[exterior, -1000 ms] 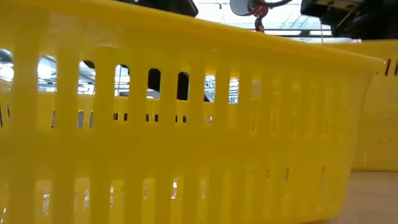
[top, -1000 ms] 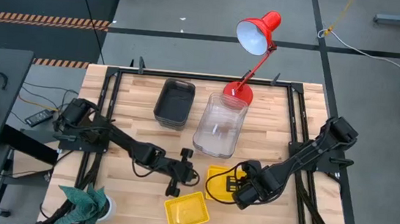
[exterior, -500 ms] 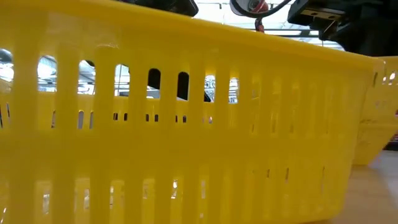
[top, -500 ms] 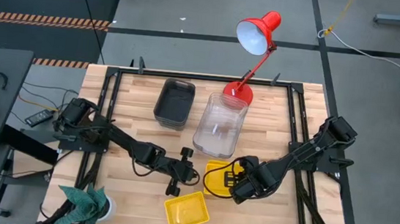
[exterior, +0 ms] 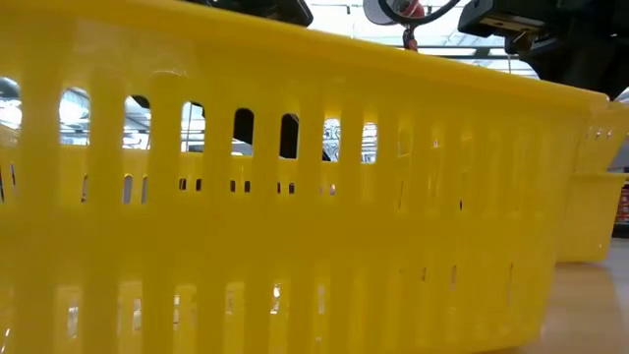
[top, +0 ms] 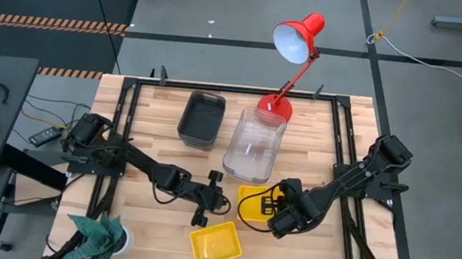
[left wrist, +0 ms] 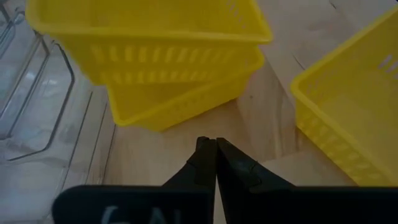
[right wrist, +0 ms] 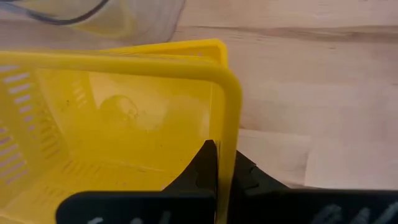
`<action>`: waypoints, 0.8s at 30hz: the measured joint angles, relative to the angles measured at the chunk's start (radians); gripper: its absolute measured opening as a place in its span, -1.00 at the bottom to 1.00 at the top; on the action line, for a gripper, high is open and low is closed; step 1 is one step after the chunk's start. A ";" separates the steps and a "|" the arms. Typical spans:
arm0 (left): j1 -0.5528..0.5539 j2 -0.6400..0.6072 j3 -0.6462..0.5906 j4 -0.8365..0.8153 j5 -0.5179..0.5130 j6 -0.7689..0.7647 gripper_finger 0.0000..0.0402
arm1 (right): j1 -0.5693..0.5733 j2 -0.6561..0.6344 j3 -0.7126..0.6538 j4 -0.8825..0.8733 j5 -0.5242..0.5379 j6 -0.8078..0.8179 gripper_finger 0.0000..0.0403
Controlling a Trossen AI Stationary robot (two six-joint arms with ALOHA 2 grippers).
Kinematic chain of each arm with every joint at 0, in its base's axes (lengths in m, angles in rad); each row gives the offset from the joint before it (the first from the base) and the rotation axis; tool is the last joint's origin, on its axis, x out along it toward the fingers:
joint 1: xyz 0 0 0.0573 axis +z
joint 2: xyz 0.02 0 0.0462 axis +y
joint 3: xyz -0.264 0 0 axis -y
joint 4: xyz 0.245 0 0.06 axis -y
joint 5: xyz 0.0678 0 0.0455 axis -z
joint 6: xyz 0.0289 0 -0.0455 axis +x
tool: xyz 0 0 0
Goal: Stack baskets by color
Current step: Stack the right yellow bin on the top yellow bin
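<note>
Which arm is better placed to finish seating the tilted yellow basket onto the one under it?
Right. The right gripper is shut on the upper yellow basket's rim, tilted over the lower yellow basket. The left gripper is shut and empty beside them.

Open wood (top: 142, 214) beside lone yellow basket (top: 215, 243).

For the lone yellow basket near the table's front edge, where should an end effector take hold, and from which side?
Probably the rim of the lone yellow basket, from above. It sits upright and open-topped, apart from the stacked yellow baskets, so its thin slotted wall can pass between two fingers: one inside, one outside. The left end effector, shut and empty, is closest, so the long side facing it looks easiest to reach.
</note>
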 joint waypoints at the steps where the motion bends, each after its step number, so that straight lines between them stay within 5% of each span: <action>1: 0.000 0.000 0.000 0.000 0.000 0.000 -0.91 | 0.000 0.001 0.000 0.001 0.000 -0.001 -0.98; 24: 0.000 0.000 0.000 0.013 0.030 -0.010 -0.82 | -0.024 0.002 -0.007 0.064 -0.188 -0.166 -0.85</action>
